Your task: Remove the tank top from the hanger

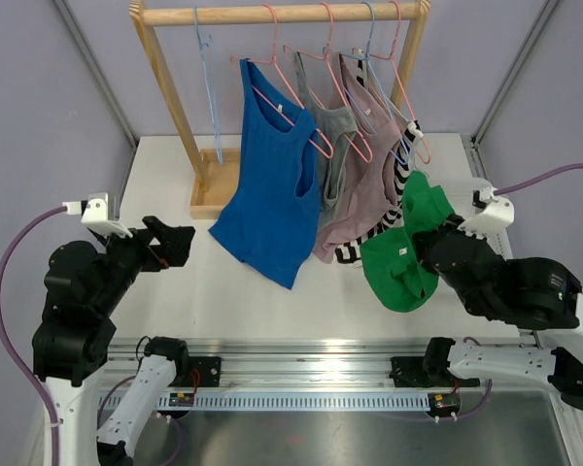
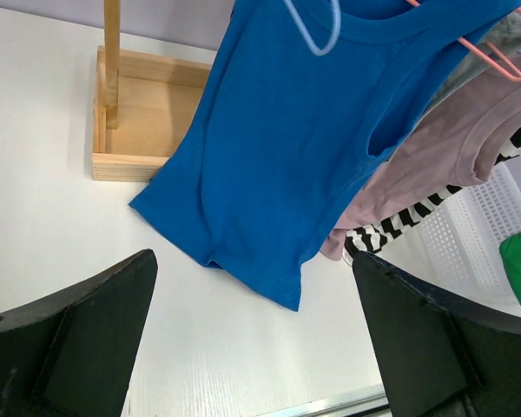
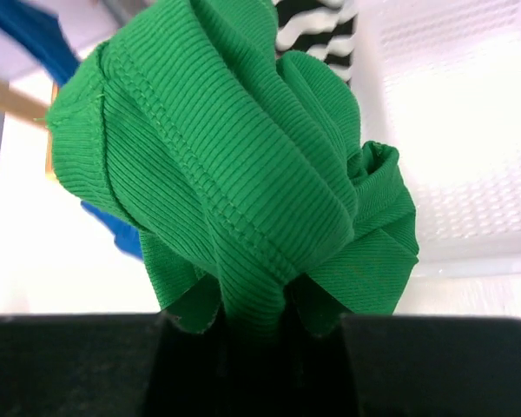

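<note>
My right gripper [image 1: 429, 243] is shut on a green ribbed tank top [image 1: 404, 254], which hangs bunched from it off any hanger, right of the rack; it fills the right wrist view [image 3: 243, 174]. A blue tank top [image 1: 272, 184] hangs on a pink hanger [image 1: 296, 97] from the wooden rack's rod [image 1: 272, 14]; beside it hang grey, mauve and striped tops. My left gripper [image 1: 170, 243] is open and empty, high at the left, apart from the blue top [image 2: 295, 139]. Its dark fingers [image 2: 78, 339] frame bare table.
The rack's wooden base tray [image 1: 214, 189] sits at the back left, and shows in the left wrist view [image 2: 148, 122]. An empty light-blue hanger [image 1: 209, 87] hangs at the rod's left. A white mesh basket [image 3: 451, 130] lies at the table's right.
</note>
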Motion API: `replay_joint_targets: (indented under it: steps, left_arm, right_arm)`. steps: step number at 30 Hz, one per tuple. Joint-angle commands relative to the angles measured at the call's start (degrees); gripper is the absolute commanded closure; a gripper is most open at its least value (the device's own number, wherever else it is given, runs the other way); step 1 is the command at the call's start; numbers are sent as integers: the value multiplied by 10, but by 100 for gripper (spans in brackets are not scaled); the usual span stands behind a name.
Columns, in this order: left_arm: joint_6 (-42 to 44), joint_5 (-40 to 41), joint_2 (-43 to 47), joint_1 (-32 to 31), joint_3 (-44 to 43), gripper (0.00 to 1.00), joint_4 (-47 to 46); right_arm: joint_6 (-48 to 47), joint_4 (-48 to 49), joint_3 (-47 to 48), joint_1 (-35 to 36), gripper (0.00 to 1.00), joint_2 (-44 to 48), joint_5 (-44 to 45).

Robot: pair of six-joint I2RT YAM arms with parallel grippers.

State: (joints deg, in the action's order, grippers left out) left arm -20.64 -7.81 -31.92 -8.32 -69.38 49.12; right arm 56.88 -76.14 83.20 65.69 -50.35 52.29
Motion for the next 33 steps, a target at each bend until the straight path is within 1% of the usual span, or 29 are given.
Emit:
replay_joint_targets:
  steps: [1, 3, 4, 5, 6, 7, 8, 9, 10, 11, 12, 13, 14, 16, 17, 18, 21, 23, 24, 25, 26, 27, 28, 29, 32, 33]
  left_arm:
    - [0, -36, -11, 1, -50, 1, -18]
    - [2, -49, -31, 1, -66, 1, -19]
    - [3, -54, -37, 1, -82, 1, -20]
    - [3, -58, -52, 1, -94, 1, -19]
    - [7, -68, -59, 1, -104, 1, -21]
    - [9, -73, -67, 1, -114, 1, -22]
    - [12, -82, -82, 1, -139, 1, -23]
    - [17, -97, -91, 1, -151, 1, -25]
    - [17, -101, -98, 1, -166, 1, -26]
    - [17, -104, -107, 1, -193, 1, -25]
    - [20, -113, -127, 1, -209, 1, -25]
    - [19, -115, -137, 1, -224, 1, -22]
    - [17, -115, -151, 1, -238, 1, -21]
    - [10, -116, -184, 1, -276, 1, -21]
    - [7, -117, -192, 1, -287, 1, -23]
    - [2, -123, -210, 1, -302, 1, -27]
    - [-6, -120, -233, -2, -325, 1, -39]
    - [-6, -110, -252, -9, -334, 1, -42]
    - [0, -93, -257, -16, -339, 1, -41]
    - [3, -78, -261, -38, -341, 1, -42]
    - [7, -64, -270, -50, -344, 1, -44]
    - [15, -36, -276, -63, -346, 1, -46]
    - [17, -21, -282, -90, -347, 1, -46]
    - [19, -11, -294, -100, -349, 1, -47]
    - [19, 27, -320, -136, -347, 1, -59]
    - [19, 55, -326, -157, -347, 1, -61]
  right_arm:
    - [25, -163, 20, -37, 100, -23, 91]
    - [-13, -137, 14, -66, 100, -57, 88]
    - [-34, -125, 9, -104, 100, -69, 85]
    - [-76, -112, 3, -136, 100, -88, 77]
    - [-103, -66, -14, -167, 100, -94, 69]
    - [-135, -35, -27, -235, 100, -97, 57]
    - [-199, 0, -41, -265, 100, -95, 30]
    - [-226, 58, -64, -293, 100, -92, 17]
    - [-249, 80, -73, -326, 100, -90, 2]
    - [-281, 100, -81, -379, 100, -87, -22]
    - [-297, 143, -97, -410, 100, -89, -34]
    - [-314, 162, -104, -437, 100, -91, -52]
    - [-337, 178, -109, -491, 100, -104, -94]
    - [-353, 221, -124, -546, 100, -133, -142]
    - [-354, 232, -127, -546, 100, -142, -154]
    - [-354, 253, -131, -566, 100, -153, -159]
    - [-361, 294, -132, -594, 100, -189, -166]
    - [-362, 305, -124, -605, 97, -215, -165]
    - [-363, 308, -113, -610, 85, -223, -166]
    - [-361, 305, -106, -615, 31, -232, -162]
    - [-359, 298, -98, -615, 20, -244, -147]
    - [-357, 285, -82, -614, 15, -248, -143]
    - [-352, 277, -76, -615, 6, -251, -141]
    - [-351, 274, -72, -615, 1, -247, -141]
    - [-364, 269, -68, -615, 0, -221, -159]
    - [-369, 263, -66, -615, 1, -213, -167]
